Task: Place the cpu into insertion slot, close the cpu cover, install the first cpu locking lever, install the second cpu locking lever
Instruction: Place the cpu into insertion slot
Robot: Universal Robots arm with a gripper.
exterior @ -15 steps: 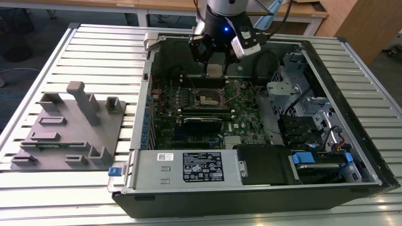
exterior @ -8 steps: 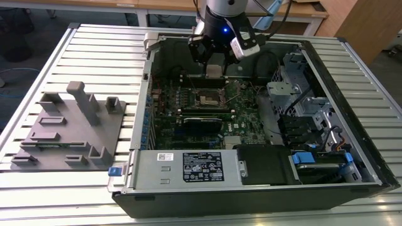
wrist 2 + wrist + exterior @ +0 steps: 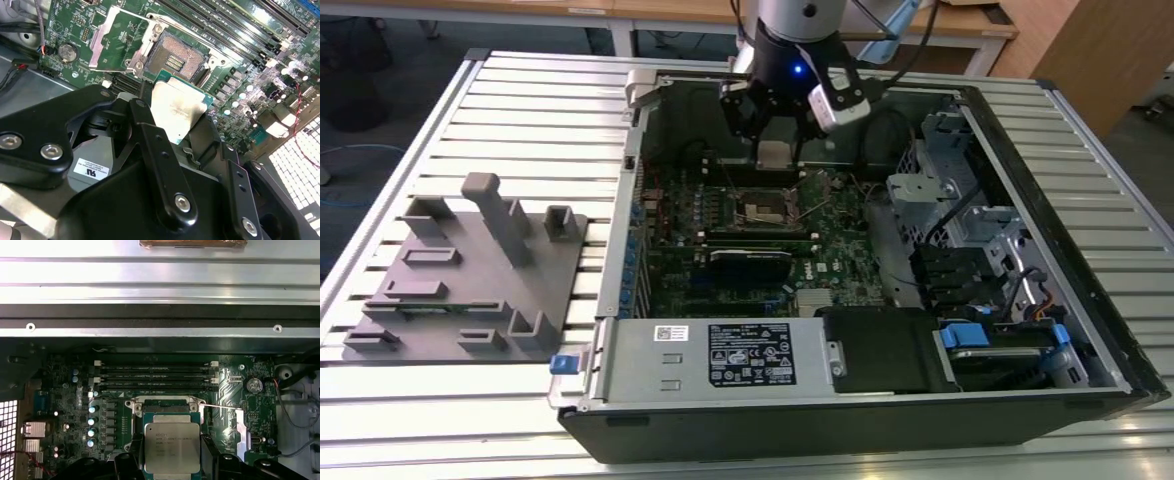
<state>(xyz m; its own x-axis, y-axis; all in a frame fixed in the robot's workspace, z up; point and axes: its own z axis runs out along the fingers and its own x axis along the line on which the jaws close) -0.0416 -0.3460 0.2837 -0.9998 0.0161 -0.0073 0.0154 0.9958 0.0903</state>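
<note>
Silver-grey cpu [image 3: 177, 110] sits clamped by two opposite edges in the black jaws. The arm [image 3: 787, 20] reaches down into the open case [image 3: 720, 420]. Just beyond the chip, the insertion slot [image 3: 175, 59] lies bare and unobstructed, with its cpu cover [image 3: 100, 40] swung open alongside.

cpu [image 3: 177, 107] above insertion slot [image 3: 175, 59]

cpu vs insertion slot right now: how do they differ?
The cpu has a dull silver top; the insertion slot is dark with gold contacts. The cpu is clamped in the gripper, clear of the green circuit board; the insertion slot is set into it, empty and uncovered. Both are square.
</note>
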